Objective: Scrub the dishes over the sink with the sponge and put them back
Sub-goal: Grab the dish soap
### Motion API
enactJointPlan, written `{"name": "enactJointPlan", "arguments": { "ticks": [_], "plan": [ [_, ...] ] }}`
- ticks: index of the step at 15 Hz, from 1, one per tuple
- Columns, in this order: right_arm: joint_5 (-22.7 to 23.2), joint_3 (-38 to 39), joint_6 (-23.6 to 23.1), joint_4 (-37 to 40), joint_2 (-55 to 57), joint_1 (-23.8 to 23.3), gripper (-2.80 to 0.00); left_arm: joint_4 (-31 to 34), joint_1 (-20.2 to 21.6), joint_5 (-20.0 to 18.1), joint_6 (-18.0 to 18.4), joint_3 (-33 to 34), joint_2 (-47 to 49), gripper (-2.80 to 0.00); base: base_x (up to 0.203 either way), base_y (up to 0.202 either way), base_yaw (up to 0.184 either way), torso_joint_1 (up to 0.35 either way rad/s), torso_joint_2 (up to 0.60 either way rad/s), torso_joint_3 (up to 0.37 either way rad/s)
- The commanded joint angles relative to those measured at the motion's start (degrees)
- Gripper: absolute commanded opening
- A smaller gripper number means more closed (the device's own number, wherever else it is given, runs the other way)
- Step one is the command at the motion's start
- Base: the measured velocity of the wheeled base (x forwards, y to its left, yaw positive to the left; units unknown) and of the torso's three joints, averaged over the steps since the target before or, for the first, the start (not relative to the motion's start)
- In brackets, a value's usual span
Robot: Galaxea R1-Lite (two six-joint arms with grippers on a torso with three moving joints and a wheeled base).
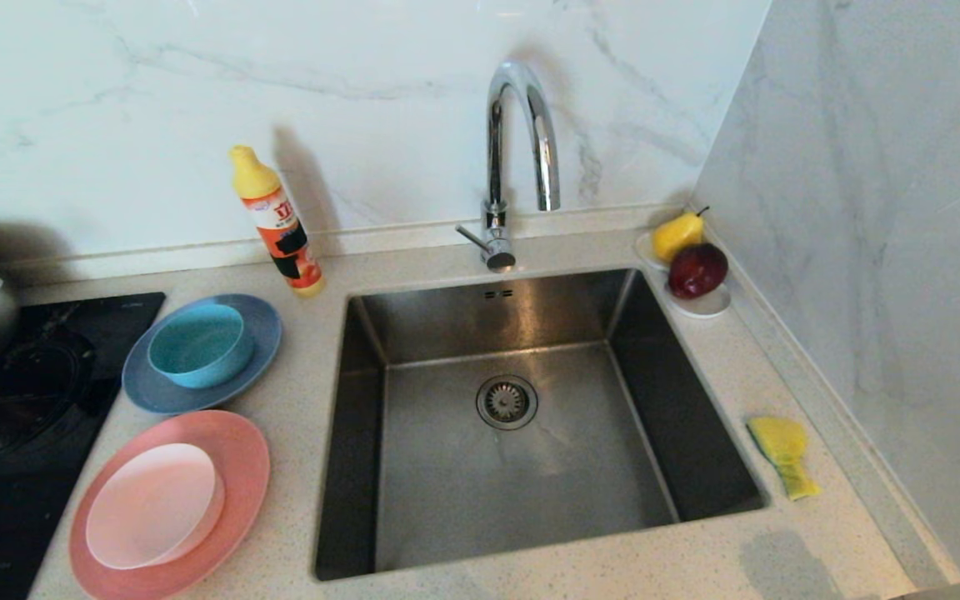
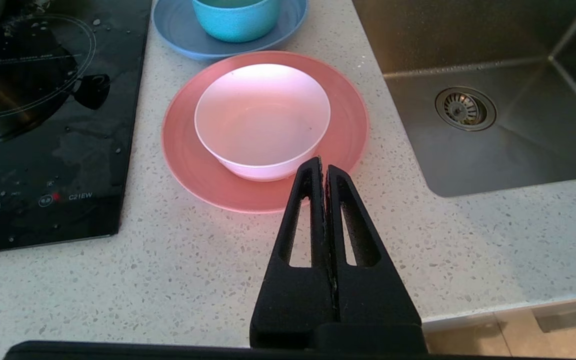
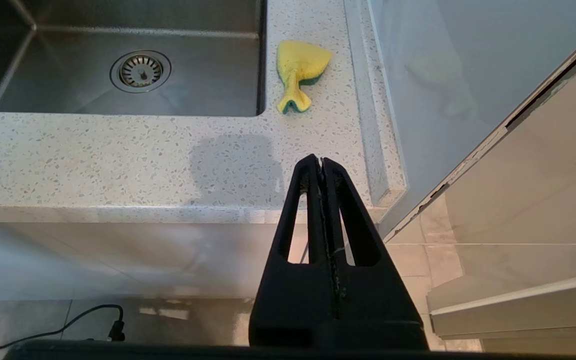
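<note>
Head view shows the sink [image 1: 530, 433] in the table [image 1: 305, 400], dishes stacked on its left, the sponge [image 1: 782, 454] on its right. The left end effector [image 2: 323, 167] and right end effector [image 3: 321, 162] are pressed together, holding nothing.

Left gripper [image 2: 323, 170] seen with fingers pressed together, nothing held, above counter edge. Pale pink-white bowl [image 2: 263, 117] seated on salmon-pink plate [image 2: 193, 165]. Teal bowl [image 2: 238, 20] set on grey-blue plate [image 2: 178, 30]. Sink [image 2: 468, 155] beside plates; black cooktop [image 2: 43, 125] opposite.
</note>
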Motion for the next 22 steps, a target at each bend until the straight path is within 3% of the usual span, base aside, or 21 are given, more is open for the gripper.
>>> {"name": "enactJointPlan", "arguments": {
  "ticks": [1, 17, 20, 22],
  "plan": [
    [0.0, 0.0, -0.1, 0.0, 0.0, 0.0, -2.8, 0.0, 0.0, 0.0, 0.0, 1.0, 0.0, -2.8, 0.0, 0.0, 0.0, 0.0, 0.0, 0.0],
    [0.0, 0.0, -0.1, 0.0, 0.0, 0.0, -2.8, 0.0, 0.0, 1.1, 0.1, 0.9, 0.0, -2.8, 0.0, 0.0, 0.0, 0.0, 0.0, 0.0],
    [-0.1, 0.0, -0.1, 0.0, 0.1, 0.0, -2.8, 1.0, 0.0, 1.2, 0.5, -7.1, 2.9, -2.8, 0.0, 0.0, 0.0, 0.0, 0.0, 0.0],
    [0.0, 0.0, -0.1, 0.0, 0.0, 0.0, -2.8, 1.8, 0.0, 1.4, 0.5, -13.8, 10.8, -2.8, 0.0, 0.0, 0.0, 0.0, 0.0, 0.0]
  ]
}}
